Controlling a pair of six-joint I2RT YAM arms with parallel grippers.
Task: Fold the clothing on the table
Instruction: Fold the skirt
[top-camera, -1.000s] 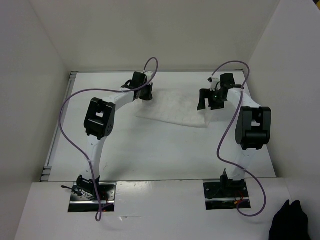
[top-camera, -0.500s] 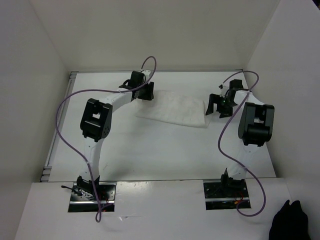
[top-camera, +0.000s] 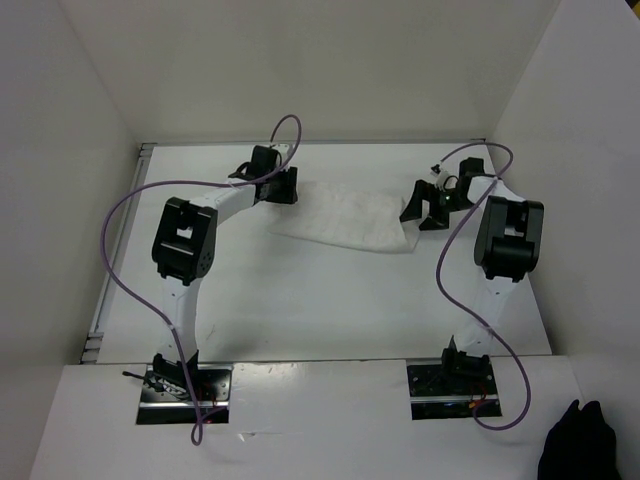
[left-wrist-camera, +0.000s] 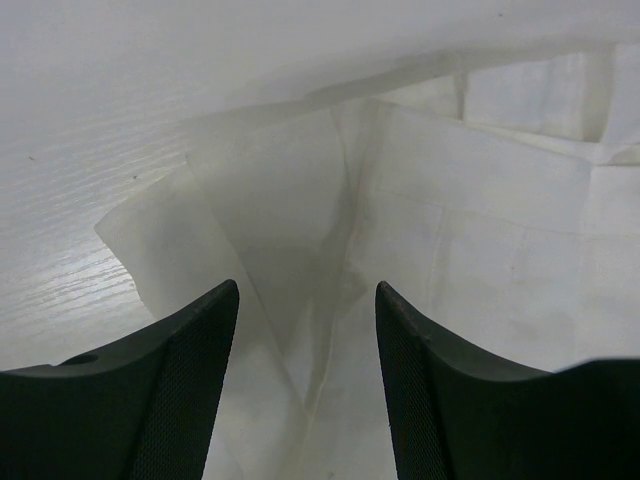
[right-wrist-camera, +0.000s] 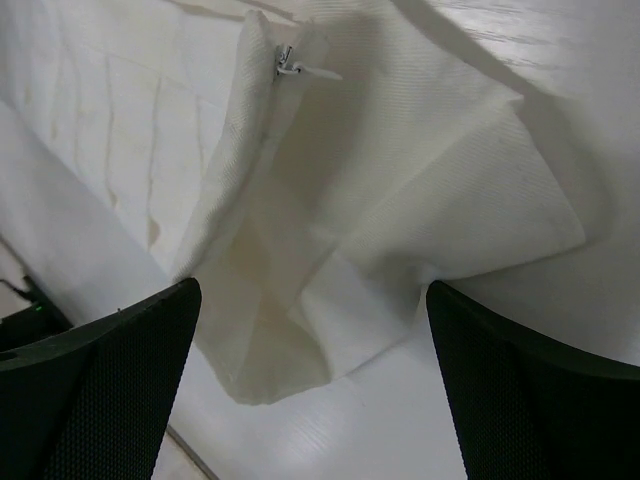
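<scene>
Left gripper (left-wrist-camera: 307, 290) hangs part open above the left end of the clothing (top-camera: 350, 220), gripping nothing; right gripper (right-wrist-camera: 312, 290) gapes wide over its right end, also empty. I see the clothing lying flat on the table (top-camera: 300, 300), toward the far side.

Seen from above, the left arm (top-camera: 180, 300) rises from its base at 7 o'clock, bends at a black elbow housing (top-camera: 182, 238), and sends its forearm toward 1 o'clock. The left gripper (top-camera: 283, 185) sits low at about 11 o'clock of the view and points toward 3 o'clock. Its two dark fingers (left-wrist-camera: 190, 380) stand apart with a clear gap and clamp nothing.

The right arm (top-camera: 480, 310) climbs from 5 o'clock to its elbow (top-camera: 508, 240), then reaches toward 11 o'clock. The right gripper (top-camera: 425, 205), at about 2 o'clock, faces 9 o'clock. Its fingers (right-wrist-camera: 100, 390) are spread very wide and hold nothing.
</scene>
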